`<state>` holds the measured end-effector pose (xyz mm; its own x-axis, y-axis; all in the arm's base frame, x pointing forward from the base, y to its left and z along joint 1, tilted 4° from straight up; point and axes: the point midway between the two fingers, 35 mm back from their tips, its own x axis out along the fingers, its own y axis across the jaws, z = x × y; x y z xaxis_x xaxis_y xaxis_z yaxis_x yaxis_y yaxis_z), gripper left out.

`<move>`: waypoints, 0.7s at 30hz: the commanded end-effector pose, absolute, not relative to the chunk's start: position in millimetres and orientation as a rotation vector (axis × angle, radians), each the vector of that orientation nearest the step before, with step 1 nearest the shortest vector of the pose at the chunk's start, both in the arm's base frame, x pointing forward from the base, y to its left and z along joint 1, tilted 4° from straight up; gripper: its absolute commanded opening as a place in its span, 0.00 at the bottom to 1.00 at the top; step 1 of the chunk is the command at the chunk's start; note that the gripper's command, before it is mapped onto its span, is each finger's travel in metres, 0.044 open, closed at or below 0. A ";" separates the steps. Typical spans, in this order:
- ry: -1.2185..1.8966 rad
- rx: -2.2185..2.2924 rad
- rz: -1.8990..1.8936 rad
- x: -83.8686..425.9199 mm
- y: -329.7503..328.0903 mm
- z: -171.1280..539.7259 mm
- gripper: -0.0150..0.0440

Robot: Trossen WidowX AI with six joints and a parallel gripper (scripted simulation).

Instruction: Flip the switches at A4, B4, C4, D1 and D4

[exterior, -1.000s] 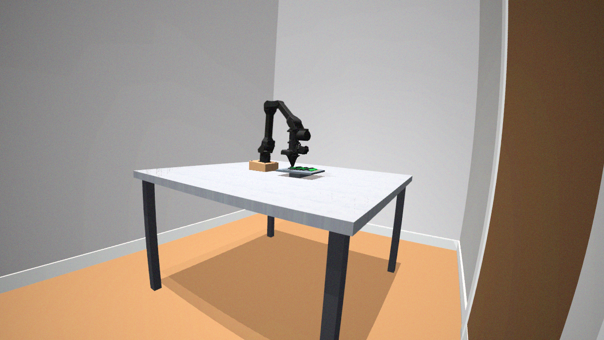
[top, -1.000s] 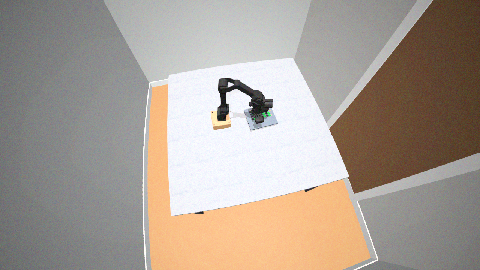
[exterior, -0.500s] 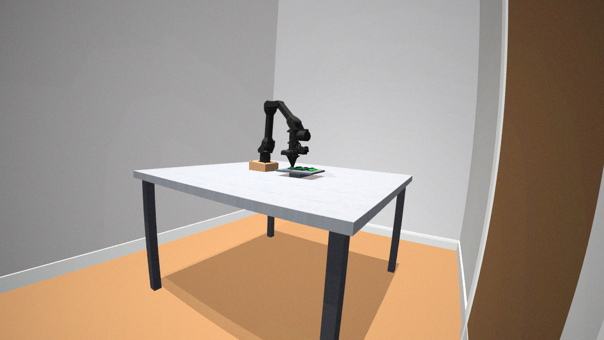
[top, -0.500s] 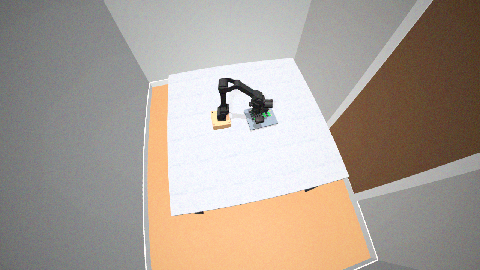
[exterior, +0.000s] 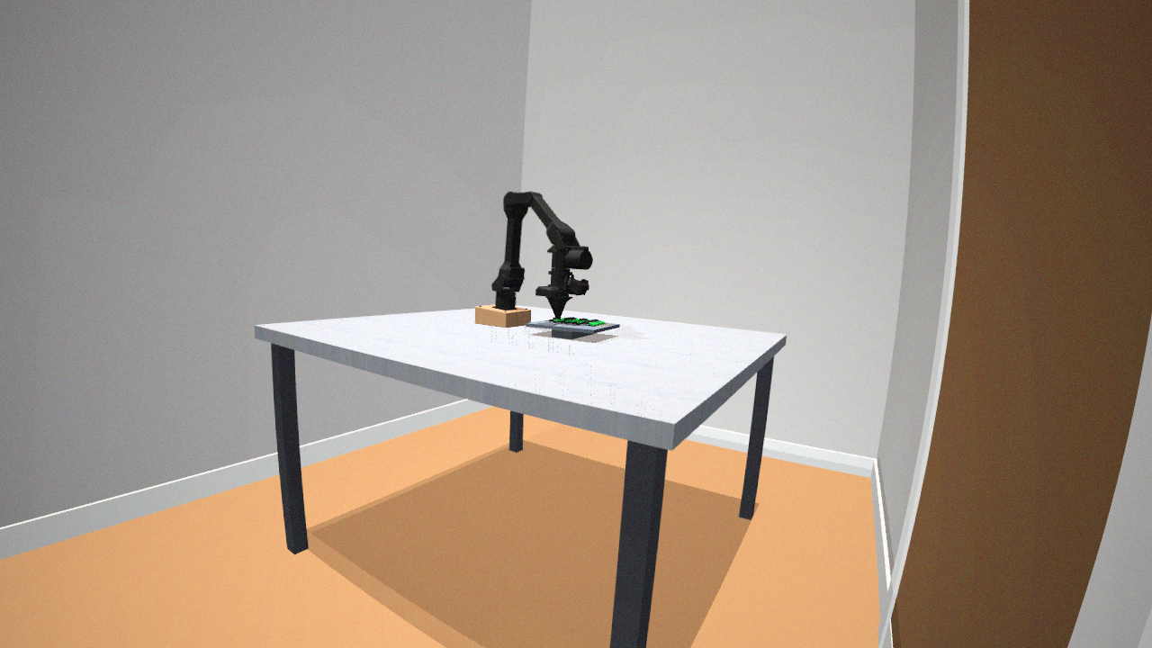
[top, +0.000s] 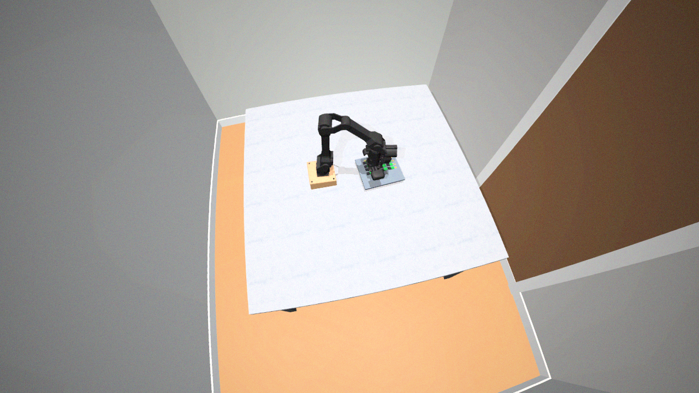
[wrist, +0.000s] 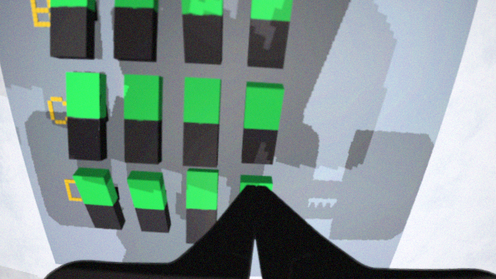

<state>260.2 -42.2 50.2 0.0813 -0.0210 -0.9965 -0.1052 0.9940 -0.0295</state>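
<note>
The blue-grey switch panel [top: 395, 179] [wrist: 411, 85] stands in front of the arm, with green-and-black rocker switches. My gripper [exterior: 558, 317] [wrist: 255, 194] is shut and empty, pointing down, its tip at switch D4 [wrist: 256, 180]. The tip hides most of D4; I cannot tell whether they touch. Dark green end faces show on D4, D1 [wrist: 94, 190], D2 [wrist: 148, 191] and C4 [wrist: 263, 108], and a thin one on D3 [wrist: 201, 191]. C1 [wrist: 85, 97], C2 [wrist: 142, 98] and C3 [wrist: 201, 101] show none. B4 [wrist: 267, 43] is cut off at the top; row A is out of the wrist view.
The arm's base stands on a tan wooden block [top: 322, 184] [exterior: 500, 316] beside the panel. Both are on the white table [top: 342, 244] [exterior: 451, 362]. Yellow row letters B [wrist: 37, 15] and C [wrist: 56, 110] show left of the switches. Arm shadows fall across the panel.
</note>
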 end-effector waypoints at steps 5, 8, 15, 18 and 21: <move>1.493 -0.107 0.065 259.2 -42.6 47.6 0.25; 1.493 -0.107 0.065 259.3 -42.6 47.2 0.25; 1.493 -0.107 0.065 259.3 -42.6 46.3 0.25; 1.493 -0.107 0.065 259.4 -42.7 45.9 0.25; 1.481 -0.104 0.064 259.4 -42.3 71.1 0.25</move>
<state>257.1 -41.9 50.2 0.0660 -0.0185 -0.9976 -0.1054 0.9941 -0.0254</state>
